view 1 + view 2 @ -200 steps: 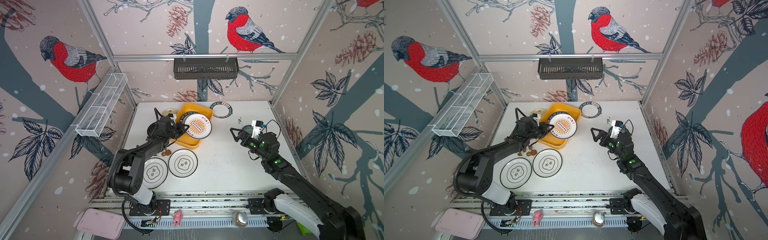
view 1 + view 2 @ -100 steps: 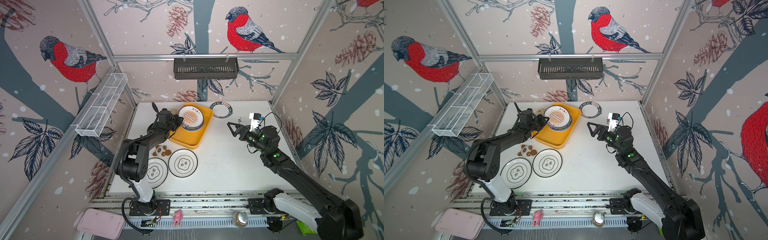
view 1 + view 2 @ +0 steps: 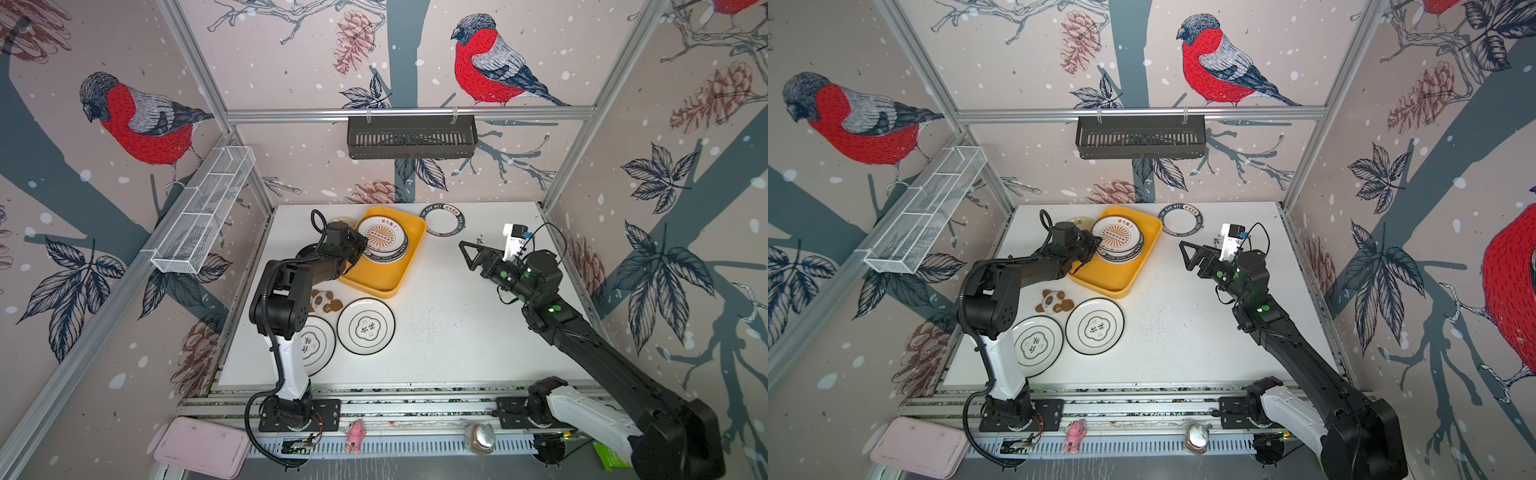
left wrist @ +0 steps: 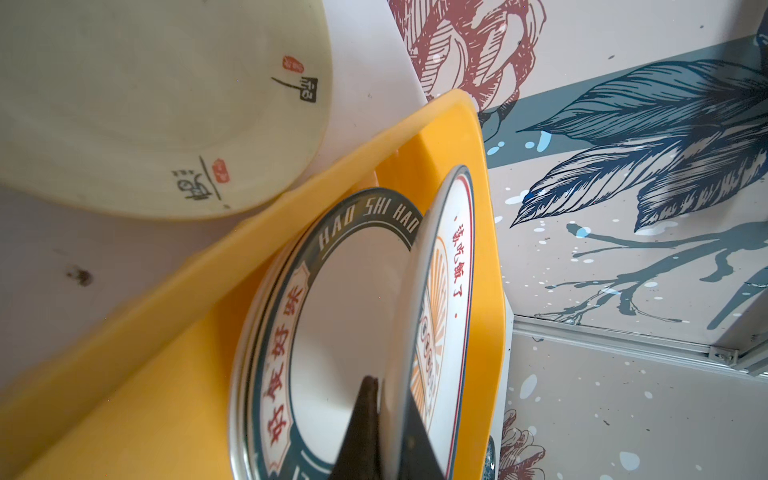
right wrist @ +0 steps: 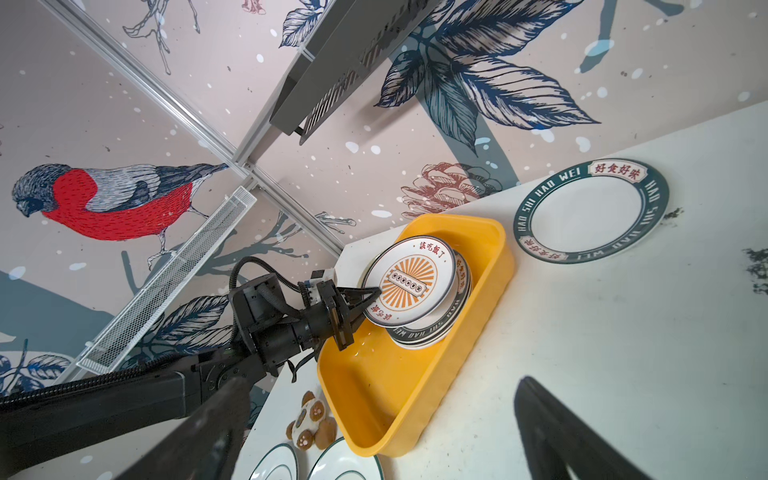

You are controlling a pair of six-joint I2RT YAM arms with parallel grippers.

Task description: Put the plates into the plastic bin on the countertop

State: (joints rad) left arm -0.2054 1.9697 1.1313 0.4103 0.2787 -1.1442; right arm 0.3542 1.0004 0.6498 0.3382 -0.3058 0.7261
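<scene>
Lowering the orange sunburst plate (image 5: 409,284) level onto the stack (image 5: 424,334) in the plastic bin (image 3: 376,286) is looking like the step in hand; it is sitting tilted, so ease the raised edge down before release. The left claw (image 5: 372,297) is pinching its rim, clamped tight; the right claw (image 3: 471,251) is hanging wide open, empty, above the counter (image 3: 440,316).

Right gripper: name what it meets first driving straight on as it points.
Either the plastic bin wall, then the plates stacked inside, or nothing on the counter if it passes above them; only bare countertop lies before the right gripper, though height is unclear.
</scene>
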